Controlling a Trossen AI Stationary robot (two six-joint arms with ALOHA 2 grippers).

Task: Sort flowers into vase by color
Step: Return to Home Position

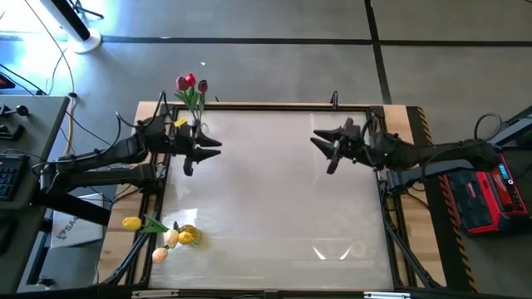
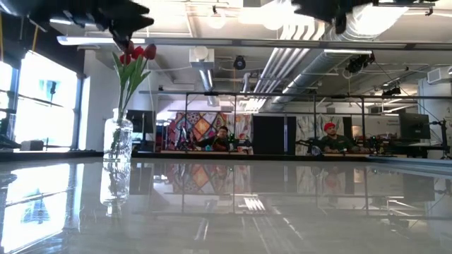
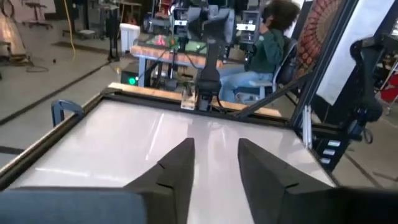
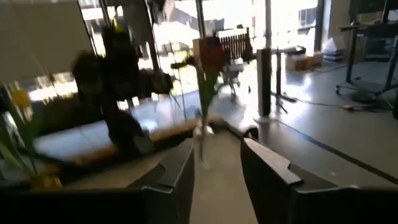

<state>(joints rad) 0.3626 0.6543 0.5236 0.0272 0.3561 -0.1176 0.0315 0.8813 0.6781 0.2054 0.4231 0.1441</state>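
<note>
1. Left gripper (image 1: pixel 204 154): dark tapered fingers (image 3: pixel 177 171) spread apart, nothing held, hanging above the tabletop.
2. Right gripper (image 1: pixel 323 153): spread apart and empty too, also raised, aimed across at the left jaws and well apart from them.
3. Just beside the left jaws, level with the wrist: red and dark maroon tulips (image 1: pixel 191 83), small closed heads on long thin green stems with narrow leaves, upright in a clear glass cylindrical vase (image 2: pixel 119 137) by the table's edge. Seen straight ahead through the gap of the right jaws, far off.
4. Well apart from the left jaws, on their other side, near a table corner: yellow and cream tulips (image 1: pixel 158 237), smooth egg-shaped heads, fanning out from a small yellow vase (image 1: pixel 189 236).
5. Under and between both pairs of jaws: white glossy tabletop (image 1: pixel 274 208), flat and mirror-like, reflecting ceiling lights and the glass vase; a wide bare stretch from one pair of jaws to the other.
6. Outward from there: thin black rim (image 1: pixel 274 106) framing the glossy sheet, then a pale wooden border (image 1: pixel 405 116) with square corners.
7. Beyond the table, ahead of the left jaws: a seated person in a green top (image 3: pixel 267 46) at a workbench. Farther across the room in the low view, two more seated people (image 2: pixel 328 134).
</note>
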